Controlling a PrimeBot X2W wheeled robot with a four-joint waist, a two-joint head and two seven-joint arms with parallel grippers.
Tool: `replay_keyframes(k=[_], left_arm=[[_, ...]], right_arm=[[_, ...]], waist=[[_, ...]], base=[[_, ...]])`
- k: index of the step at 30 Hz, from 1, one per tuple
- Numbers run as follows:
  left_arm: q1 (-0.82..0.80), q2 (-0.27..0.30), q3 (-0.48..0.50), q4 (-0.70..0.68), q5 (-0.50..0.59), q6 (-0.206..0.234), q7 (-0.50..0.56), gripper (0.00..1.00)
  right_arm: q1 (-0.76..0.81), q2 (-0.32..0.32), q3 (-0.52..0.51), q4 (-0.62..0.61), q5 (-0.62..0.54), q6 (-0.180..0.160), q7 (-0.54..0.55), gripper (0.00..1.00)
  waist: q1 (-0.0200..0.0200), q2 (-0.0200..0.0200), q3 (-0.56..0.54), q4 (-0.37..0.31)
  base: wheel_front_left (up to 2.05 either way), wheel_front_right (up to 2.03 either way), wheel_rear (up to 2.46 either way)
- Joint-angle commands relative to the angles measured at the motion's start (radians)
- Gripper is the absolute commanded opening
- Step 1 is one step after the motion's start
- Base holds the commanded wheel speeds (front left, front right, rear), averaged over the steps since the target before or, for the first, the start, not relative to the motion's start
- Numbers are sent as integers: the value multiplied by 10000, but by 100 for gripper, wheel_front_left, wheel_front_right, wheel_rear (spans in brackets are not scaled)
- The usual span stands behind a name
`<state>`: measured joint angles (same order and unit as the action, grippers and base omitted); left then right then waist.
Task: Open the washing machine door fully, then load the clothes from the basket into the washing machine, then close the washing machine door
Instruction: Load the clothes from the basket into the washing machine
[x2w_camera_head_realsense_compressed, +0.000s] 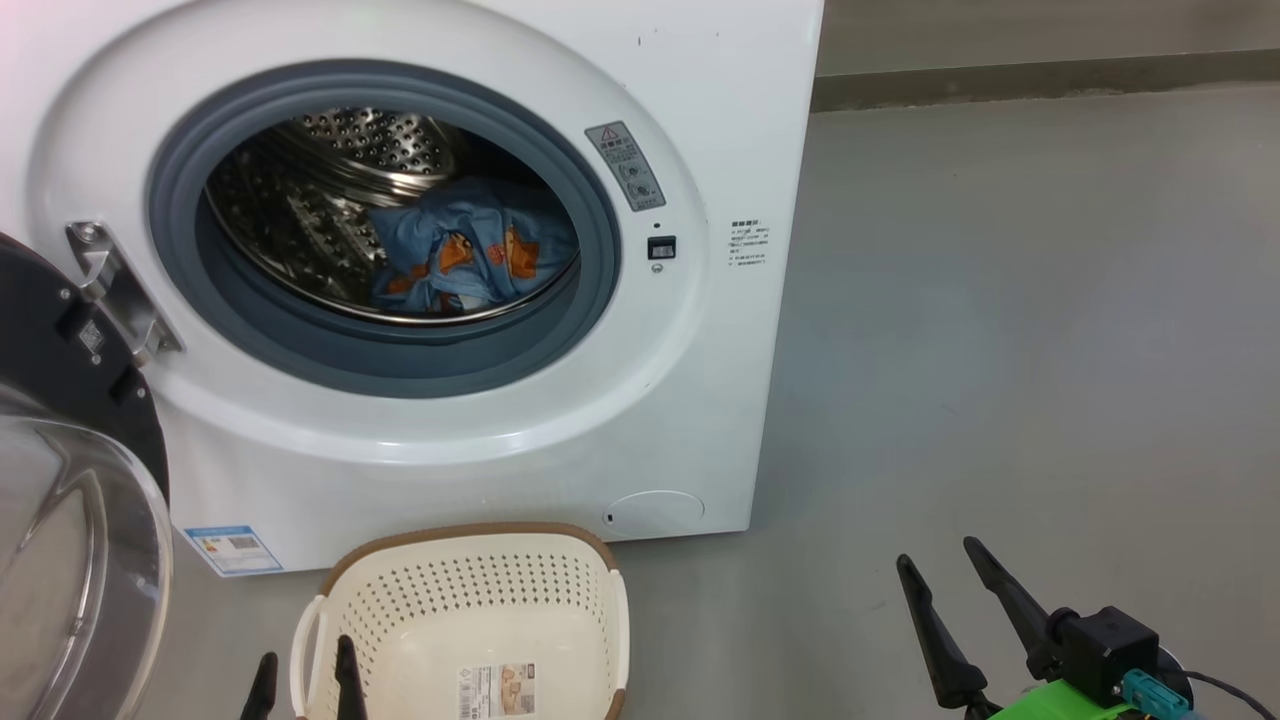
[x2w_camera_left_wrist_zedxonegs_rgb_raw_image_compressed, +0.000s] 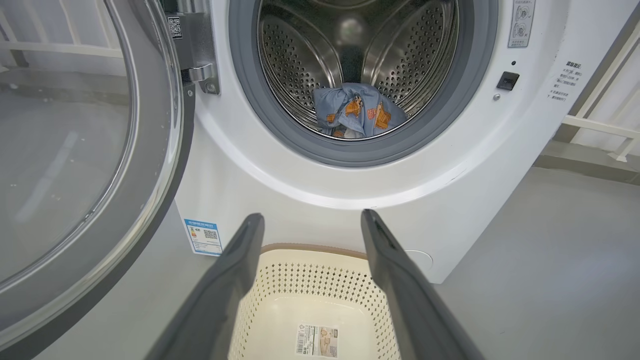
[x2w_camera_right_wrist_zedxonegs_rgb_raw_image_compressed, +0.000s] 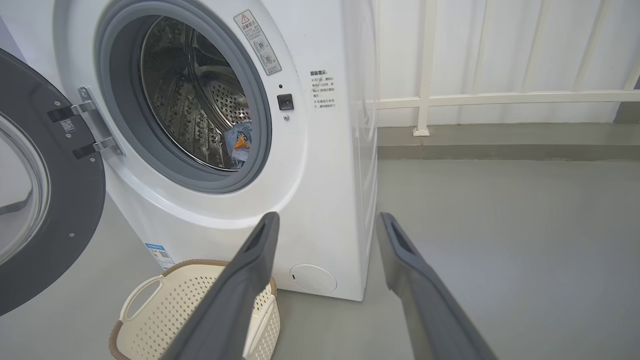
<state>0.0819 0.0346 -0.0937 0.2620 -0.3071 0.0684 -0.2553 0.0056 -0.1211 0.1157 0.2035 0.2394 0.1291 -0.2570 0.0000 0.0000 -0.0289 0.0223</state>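
Observation:
The white washing machine (x2w_camera_head_realsense_compressed: 700, 380) stands with its door (x2w_camera_head_realsense_compressed: 70, 480) swung wide open to the left, black rim and glass bowl showing. Light blue clothes (x2w_camera_head_realsense_compressed: 470, 255) with orange figures lie inside the steel drum (x2w_camera_left_wrist_zedxonegs_rgb_raw_image_compressed: 300, 60). The cream basket (x2w_camera_head_realsense_compressed: 470, 620) sits on the floor in front of the machine, holding nothing but its label (x2w_camera_left_wrist_zedxonegs_rgb_raw_image_compressed: 316, 341). My left gripper (x2w_camera_head_realsense_compressed: 305, 665) hovers open over the basket's left side, empty. My right gripper (x2w_camera_head_realsense_compressed: 935, 560) is open and empty at the lower right, over bare floor.
Grey floor (x2w_camera_head_realsense_compressed: 1000, 350) stretches to the right of the machine. A white railing (x2w_camera_right_wrist_zedxonegs_rgb_raw_image_compressed: 500, 97) runs along the wall behind. The open door (x2w_camera_left_wrist_zedxonegs_rgb_raw_image_compressed: 75, 160) juts out on the left, close to my left arm.

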Motion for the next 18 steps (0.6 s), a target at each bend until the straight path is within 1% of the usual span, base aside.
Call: replay_keyframes(k=[1,18], left_arm=[[-129,157,322,-305,86,-18,-65,100],[-139,156,369,-406,7,75,-65,100]], right_arm=[[-62,-70,181,-269,-29,16,-48,100],[-80,-4,66,-213,-54,16,-48,100]], waist=[[0,0,19,-4],[0,0,88,1]], base=[[0,0,0],[0,0,0]])
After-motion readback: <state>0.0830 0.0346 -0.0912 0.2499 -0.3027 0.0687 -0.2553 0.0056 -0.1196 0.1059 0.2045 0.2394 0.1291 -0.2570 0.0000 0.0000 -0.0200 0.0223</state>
